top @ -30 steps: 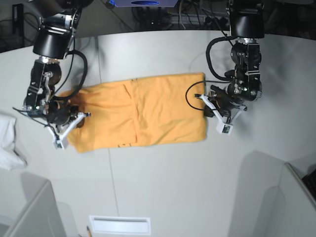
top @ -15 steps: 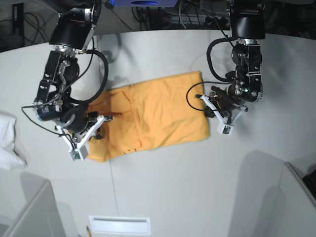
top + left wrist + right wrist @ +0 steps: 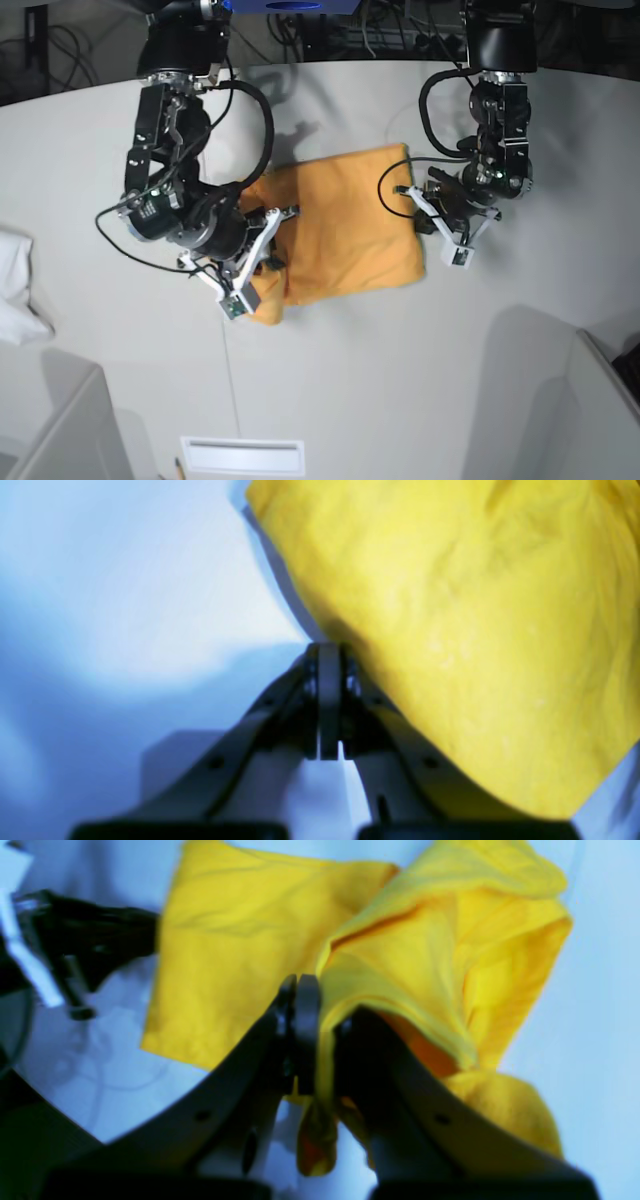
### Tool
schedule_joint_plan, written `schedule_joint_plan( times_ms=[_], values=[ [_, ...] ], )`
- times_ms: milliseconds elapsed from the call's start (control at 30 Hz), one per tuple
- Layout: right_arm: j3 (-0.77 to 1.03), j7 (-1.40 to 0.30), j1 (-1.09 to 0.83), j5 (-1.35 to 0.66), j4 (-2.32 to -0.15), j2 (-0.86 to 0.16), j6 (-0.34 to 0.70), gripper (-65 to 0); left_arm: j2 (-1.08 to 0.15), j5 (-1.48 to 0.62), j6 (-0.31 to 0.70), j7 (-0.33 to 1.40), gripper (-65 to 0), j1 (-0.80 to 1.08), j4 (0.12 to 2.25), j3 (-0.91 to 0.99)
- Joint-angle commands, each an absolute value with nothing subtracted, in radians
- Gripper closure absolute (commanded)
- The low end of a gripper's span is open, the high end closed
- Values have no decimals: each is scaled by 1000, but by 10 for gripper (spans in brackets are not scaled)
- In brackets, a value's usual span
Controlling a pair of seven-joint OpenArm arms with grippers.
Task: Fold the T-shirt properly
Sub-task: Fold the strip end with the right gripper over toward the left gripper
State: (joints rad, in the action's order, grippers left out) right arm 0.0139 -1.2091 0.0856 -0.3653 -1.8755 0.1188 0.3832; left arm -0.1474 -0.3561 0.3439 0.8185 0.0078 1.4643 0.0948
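Note:
The light-orange T-shirt point(image 3: 345, 220) lies mid-table in the base view, its left end lifted and bunched. My right gripper point(image 3: 265, 265), on that view's left, is shut on that raised end. In the right wrist view a fold of the T-shirt point(image 3: 450, 955) is pinched between the fingers of the right gripper point(image 3: 320, 995), and the flat rest lies beyond. My left gripper point(image 3: 420, 218) sits at the shirt's right edge. In the left wrist view the left gripper point(image 3: 327, 652) is shut on the T-shirt's edge, pinching it at its tip.
A small white cloth point(image 3: 15, 290) lies at the table's left edge. A white slotted plate point(image 3: 242, 455) sits near the front edge. Grey partitions stand at the lower left point(image 3: 60, 430) and lower right point(image 3: 560, 400). Cables run along the back.
My right gripper has carried the shirt's left end up and to the right, over the rest of the cloth, so the shirt looks shorter. The left arm has stayed in place.

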Motion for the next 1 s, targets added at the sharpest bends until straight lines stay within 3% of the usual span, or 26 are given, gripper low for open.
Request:
schedule_joint_plan(
  times_ms=[0,433,533,700,967],
  values=[
    [2,-1190,104,-378,-1894,125,386,0,-153,-351,349,835,0,4,1477,96],
    [-163,-1145,67,-374,-1962,127,386,0,-151,-351,349,835,0,27,1478,94],
    [-228,-1064,39,-372,-1951,127,358,0,-151,-351,349,835,0,30,1488,94],
    [-315,-963,35,-372,-1865,119,303,0,-153,-351,349,835,0,58,1535,96],
    [-320,-897,67,-372,-1690,122,303,0,-154,-351,349,837,0,79,1564,107]
  ],
)
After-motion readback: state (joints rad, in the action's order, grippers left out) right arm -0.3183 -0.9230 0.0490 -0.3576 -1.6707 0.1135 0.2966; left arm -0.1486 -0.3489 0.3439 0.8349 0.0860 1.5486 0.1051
